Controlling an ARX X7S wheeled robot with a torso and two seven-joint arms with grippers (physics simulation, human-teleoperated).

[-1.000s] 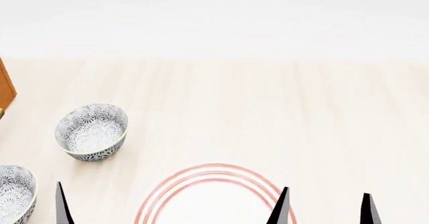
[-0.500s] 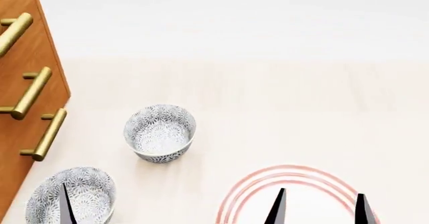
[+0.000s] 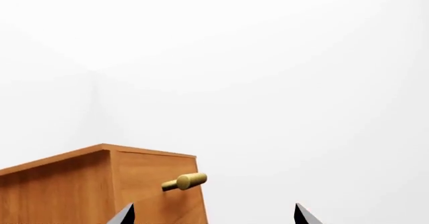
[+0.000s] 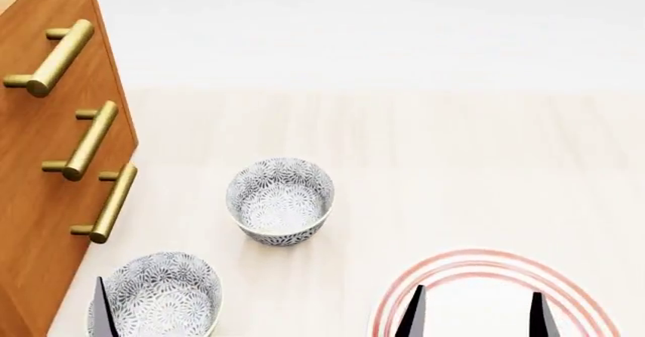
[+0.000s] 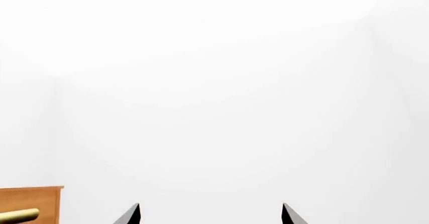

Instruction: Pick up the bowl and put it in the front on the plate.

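A: What are the grippers doing?

B: The right gripper (image 4: pixel 475 314) has its two dark fingertips spread wide with nothing between them, poised over the plate (image 4: pixel 605 314) at the 5 o'clock corner of the head view. The left gripper (image 3: pixel 213 215) is likewise parted and empty in its wrist view; in the head view only one of its tips shows, over the near bowl (image 4: pixel 162 292) at 7 o'clock.

A: And the bowl in front?

B: That near bowl sits upright on the pale wooden table (image 4: pixel 454 163), just beside the wooden cabinet (image 4: pixel 41 224). A second bowl (image 4: pixel 280 199) stands at its 1 o'clock, apart from it. The plate lies at 3 o'clock from the near bowl, well apart.

A: The cabinet?

B: Brass handles (image 4: pixel 89 140) run down its face.
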